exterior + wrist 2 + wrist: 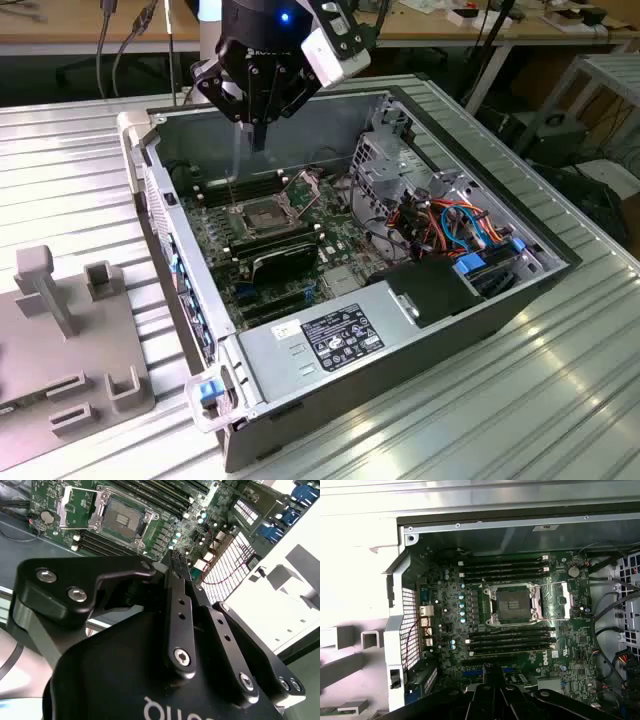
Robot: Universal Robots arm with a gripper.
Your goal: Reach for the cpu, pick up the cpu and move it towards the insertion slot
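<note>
My gripper (258, 142) hangs over the far side of the open computer case, its fingers pointing down and drawn together. The insertion slot (262, 213) lies on the motherboard just below and slightly nearer the camera, its metal frame flipped open and its dark centre bare. In both wrist views the fingertips (179, 562) (493, 672) meet in a narrow point, with the insertion slot (122, 512) (512, 602) beyond them. The cpu is hidden; I cannot tell whether anything thin sits between the fingers.
Long black memory slots (507, 570) flank the socket. A black card (283, 258) and a grey power supply (330, 340) sit nearer the camera. Cables and a drive cage (440, 215) fill the exterior view's right. A grey fixture (60, 340) stands outside the case at the exterior view's left.
</note>
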